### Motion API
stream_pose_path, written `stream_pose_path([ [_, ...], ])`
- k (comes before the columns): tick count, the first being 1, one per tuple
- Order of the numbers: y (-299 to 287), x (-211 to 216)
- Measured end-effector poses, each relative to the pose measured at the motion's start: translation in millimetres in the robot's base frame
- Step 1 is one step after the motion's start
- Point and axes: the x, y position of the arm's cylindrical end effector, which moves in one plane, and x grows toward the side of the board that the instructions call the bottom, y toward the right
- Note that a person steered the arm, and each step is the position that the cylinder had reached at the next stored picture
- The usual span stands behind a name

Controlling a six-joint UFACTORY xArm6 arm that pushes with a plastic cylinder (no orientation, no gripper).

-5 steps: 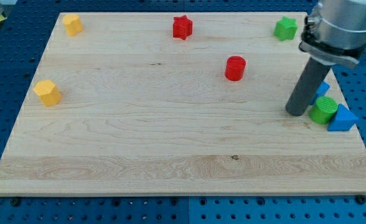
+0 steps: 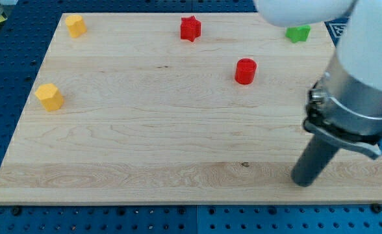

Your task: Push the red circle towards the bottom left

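Note:
The red circle (image 2: 245,71) stands on the wooden board (image 2: 145,130), right of centre in the upper half. My tip (image 2: 303,182) rests on the board near the bottom right corner, well below and to the right of the red circle, not touching any block. The arm's body covers the board's right edge.
A red star (image 2: 190,28) sits at the top centre. A green star (image 2: 298,32) is at the top right, partly covered by the arm. A yellow block (image 2: 75,25) is at the top left and another yellow block (image 2: 49,96) at the left edge.
My tip has moved down the view toward the bottom right corner. The arm now hides the green and blue blocks at the right edge. No block has moved.

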Motion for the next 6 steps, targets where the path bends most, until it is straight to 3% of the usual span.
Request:
stream_pose_path([
  [1, 39.6, -0.3],
  [2, 21.3, -0.3],
  [4, -75.2, -5.1],
  [6, -79.9, -143.7],
])
